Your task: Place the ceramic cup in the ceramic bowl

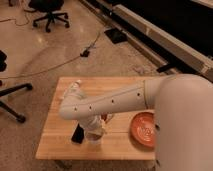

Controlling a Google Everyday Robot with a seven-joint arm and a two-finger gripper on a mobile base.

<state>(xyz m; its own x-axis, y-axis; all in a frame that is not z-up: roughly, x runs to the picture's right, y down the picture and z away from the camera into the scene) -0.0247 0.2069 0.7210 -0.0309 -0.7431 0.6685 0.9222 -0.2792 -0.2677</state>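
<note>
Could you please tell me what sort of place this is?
Probably an office or lab workroom: a wheeled office chair, cables trailing over a hard floor, and a wooden table where the robot's pincer sits low near the front edge.

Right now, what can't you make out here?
Camera view:
End effector, low over the table near its front edge: its grip on the cup is unclear, covered by the arm.
Cup: mostly hidden under the end effector.
Bowl: right rim behind the robot's body.
Bottle: lower part behind the arm.
</note>
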